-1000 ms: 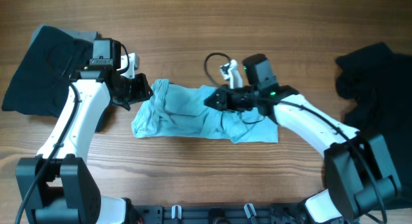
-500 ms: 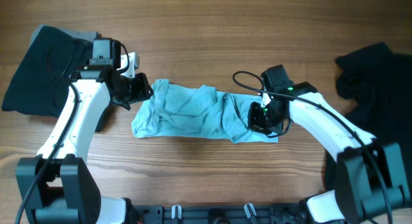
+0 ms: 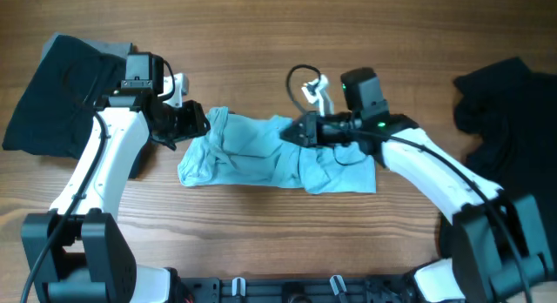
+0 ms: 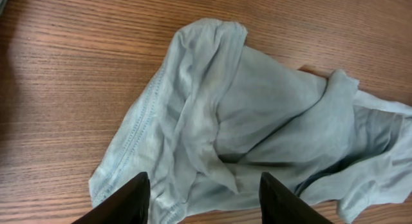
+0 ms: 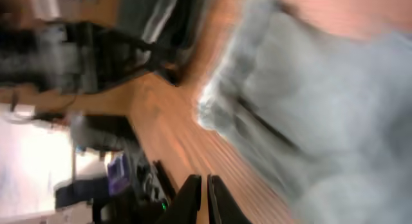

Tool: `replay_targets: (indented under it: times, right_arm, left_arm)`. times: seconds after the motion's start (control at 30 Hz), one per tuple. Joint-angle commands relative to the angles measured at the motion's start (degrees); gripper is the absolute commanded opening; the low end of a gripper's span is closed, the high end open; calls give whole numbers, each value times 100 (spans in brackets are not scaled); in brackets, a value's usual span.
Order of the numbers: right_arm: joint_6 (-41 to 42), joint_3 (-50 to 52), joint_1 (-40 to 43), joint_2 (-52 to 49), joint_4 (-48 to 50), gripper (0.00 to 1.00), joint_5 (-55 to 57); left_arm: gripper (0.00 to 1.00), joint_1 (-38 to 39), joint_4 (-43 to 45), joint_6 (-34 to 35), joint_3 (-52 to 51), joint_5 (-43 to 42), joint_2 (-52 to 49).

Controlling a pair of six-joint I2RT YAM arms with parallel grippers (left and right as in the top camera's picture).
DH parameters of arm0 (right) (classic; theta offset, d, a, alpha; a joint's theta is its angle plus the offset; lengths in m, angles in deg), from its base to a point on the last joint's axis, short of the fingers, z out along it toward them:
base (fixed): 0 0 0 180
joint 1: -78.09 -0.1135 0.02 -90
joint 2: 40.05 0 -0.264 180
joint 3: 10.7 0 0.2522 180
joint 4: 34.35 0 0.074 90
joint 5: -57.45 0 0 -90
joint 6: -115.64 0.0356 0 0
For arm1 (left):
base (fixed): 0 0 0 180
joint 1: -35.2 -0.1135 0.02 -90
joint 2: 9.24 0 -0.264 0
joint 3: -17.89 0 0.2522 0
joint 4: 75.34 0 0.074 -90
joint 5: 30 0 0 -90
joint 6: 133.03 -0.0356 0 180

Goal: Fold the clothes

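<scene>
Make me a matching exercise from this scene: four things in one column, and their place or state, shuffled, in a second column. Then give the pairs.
Things:
1. aqua T-shirt
2. black garment with grey lining
3. other black garment
4. left claw

Place or state:
A. heaped at the robot's far right
B. about half open
C. crumpled in the middle
D. lying at the robot's far left

Pairs: 1-C, 2-D, 3-A, 4-B
</scene>
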Motion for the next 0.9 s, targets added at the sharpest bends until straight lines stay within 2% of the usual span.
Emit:
replay_targets:
  times: [0.0,0.07,0.13,0.23,0.3,0.33,0.4,0.47,0.53,0.6,0.73,0.87]
  right_arm:
    - [557,15,313,238,-1344,9,2096]
    - [927,17,428,216,-2221,8,2887]
    - [940,17,461,111,-2876,9,3375]
    - [946,24,365,-179,-3069,9,3314]
    - [935,28,133,-490,-2859,8,2717]
    - [793,28,-15,-616,-2588,6,2347]
    - [361,28,-560,-883,-1255,4,970]
    - [203,28,-848,-946,-240,4,146]
    - [179,20,-1117,-922,914,4,-372]
    - [175,-52,-1209,-824,1499,4,-310]
    - [205,-151,-935,-439,1226,6,511]
    - [498,-151,-407,-83,-199,8,1281]
  left_arm:
    - [55,-26,-17,-9,94,-46,98]
    - [55,-26,-15,-11,94,-46,98]
    - [55,-26,-17,-11,94,-46,98]
    - [55,-26,-15,-11,94,-46,98]
    - [55,-26,-20,-9,94,-46,98]
    - [55,-26,-20,-9,94,-46,98]
    - [55,-26,-20,-9,94,-48,98]
    - [55,-26,-20,-9,94,-46,98]
    - [55,-26,-17,-9,94,-46,98]
    - [55,-26,-24,-9,94,-48,98]
    - [56,-26,-46,-9,94,-46,98]
    - [60,-26,-63,-11,94,-46,98]
